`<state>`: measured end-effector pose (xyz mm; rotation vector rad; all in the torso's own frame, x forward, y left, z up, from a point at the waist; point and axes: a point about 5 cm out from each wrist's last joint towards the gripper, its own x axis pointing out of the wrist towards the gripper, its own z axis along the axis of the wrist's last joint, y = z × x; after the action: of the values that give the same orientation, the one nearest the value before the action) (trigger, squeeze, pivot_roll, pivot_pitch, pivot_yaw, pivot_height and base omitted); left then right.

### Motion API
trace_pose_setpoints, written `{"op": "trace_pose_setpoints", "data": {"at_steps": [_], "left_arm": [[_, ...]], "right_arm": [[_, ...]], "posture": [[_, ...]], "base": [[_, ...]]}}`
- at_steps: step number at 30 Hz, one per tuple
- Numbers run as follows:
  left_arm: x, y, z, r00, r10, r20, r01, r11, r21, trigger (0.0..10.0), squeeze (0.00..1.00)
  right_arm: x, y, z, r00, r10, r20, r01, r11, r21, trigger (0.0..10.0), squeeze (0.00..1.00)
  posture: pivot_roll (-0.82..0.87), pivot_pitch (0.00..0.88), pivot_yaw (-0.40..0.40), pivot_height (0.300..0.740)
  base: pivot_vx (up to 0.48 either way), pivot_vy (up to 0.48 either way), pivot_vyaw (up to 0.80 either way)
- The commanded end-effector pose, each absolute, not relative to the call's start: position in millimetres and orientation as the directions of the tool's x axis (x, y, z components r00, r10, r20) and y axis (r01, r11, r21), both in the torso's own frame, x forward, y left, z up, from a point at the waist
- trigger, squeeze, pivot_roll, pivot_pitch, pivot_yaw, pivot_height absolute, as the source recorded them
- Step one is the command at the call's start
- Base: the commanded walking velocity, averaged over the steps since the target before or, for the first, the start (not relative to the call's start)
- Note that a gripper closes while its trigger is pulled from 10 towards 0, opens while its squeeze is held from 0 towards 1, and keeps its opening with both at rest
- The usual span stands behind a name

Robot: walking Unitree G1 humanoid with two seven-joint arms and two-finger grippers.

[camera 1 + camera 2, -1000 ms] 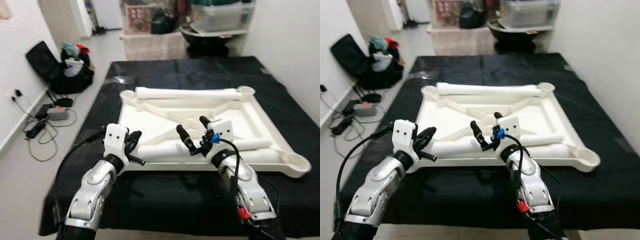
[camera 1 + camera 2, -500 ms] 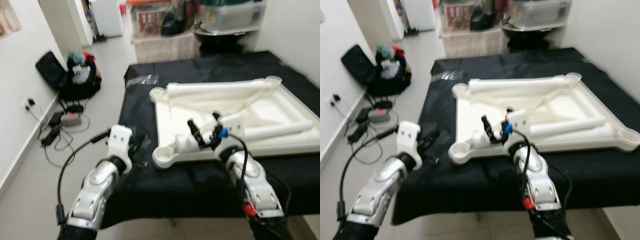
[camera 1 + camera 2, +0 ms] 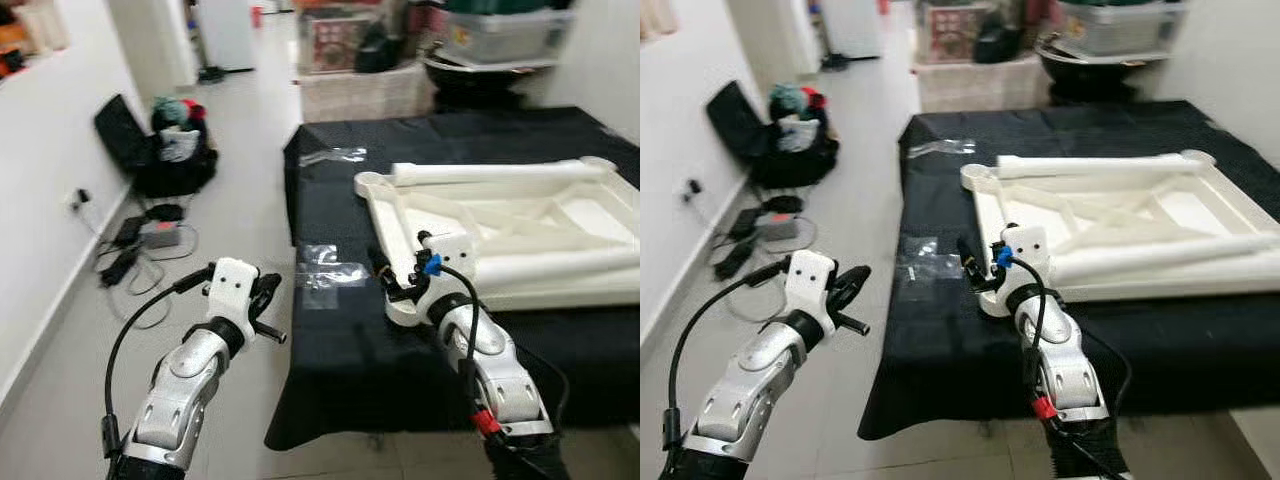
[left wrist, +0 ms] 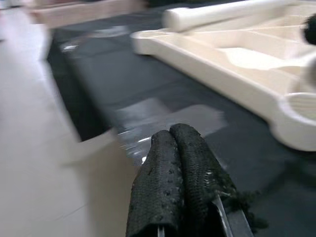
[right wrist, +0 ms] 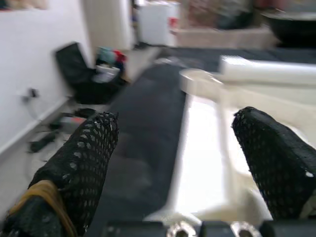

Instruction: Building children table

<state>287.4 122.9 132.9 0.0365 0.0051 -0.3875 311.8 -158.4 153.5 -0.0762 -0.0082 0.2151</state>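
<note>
From the head we look down and forward over the black-covered table (image 3: 520,340); both eyes share it. Our wrist cameras sit close, looking along each gripper's fingers toward the white tabletop (image 4: 256,64).

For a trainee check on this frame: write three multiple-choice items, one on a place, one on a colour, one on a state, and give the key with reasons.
1. Where does the white tabletop lie?
A. Upside down on the black cloth
B. On the floor by the wall
C. Leaning on the wall

2. What colour is the cloth under it?
A. Red
B. Black
C. Yellow

3. How do the right gripper's jaws stand?
A. Shut on a table leg
B. Shut on nothing
C. Open, empty

Key: 1 A, its ribbed underside faces up on the cloth, with loose white legs lying in it. 2 B, the cloth is black in both eye views. 3 C, the right wrist view shows a wide gap between the two fingers, nothing held; the left gripper is shut, over the cloth's edge.
</note>
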Motion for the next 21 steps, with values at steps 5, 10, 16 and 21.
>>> {"op": "trace_pose_setpoints", "data": {"at_steps": [5, 10, 16, 21], "left_arm": [[288.7, 118.3, 142.7, 0.924, -0.381, 0.041, 0.375, 0.920, 0.110, 10.0, 0.00], [289.7, 116.4, 146.3, 0.918, -0.393, 0.058, 0.383, 0.914, 0.133, 10.0, 0.00], [289.0, 105.1, 164.7, 0.833, -0.545, 0.099, 0.534, 0.837, 0.117, 10.0, 0.00], [288.9, 93.6, 186.0, 0.755, -0.638, 0.154, 0.624, 0.770, 0.129, 10.0, 0.00]], "right_arm": [[314.5, -163.4, 155.6, 0.984, 0.180, -0.010, -0.180, 0.983, -0.047, 10.0, 0.00], [315.3, -165.6, 158.4, 0.986, 0.168, -0.002, -0.168, 0.985, -0.038, 10.0, 0.00], [314.3, -161.3, 165.9, 0.982, 0.187, 0.040, -0.188, 0.982, 0.030, 10.0, 0.00], [314.6, -159.2, 169.0, 0.979, 0.194, 0.057, -0.196, 0.979, 0.047, 10.0, 0.00]], "posture": [[-0.12, 0.000, 0.028, 0.740], [-0.12, 0.000, 0.029, 0.740], [-0.12, 0.000, 0.033, 0.740], [-0.12, 0.000, 0.031, 0.740]], "base": [[0.000, 0.000, -0.80], [0.000, 0.000, -0.80], [0.000, 0.000, -0.80], [0.406, 0.000, -0.80]]}}
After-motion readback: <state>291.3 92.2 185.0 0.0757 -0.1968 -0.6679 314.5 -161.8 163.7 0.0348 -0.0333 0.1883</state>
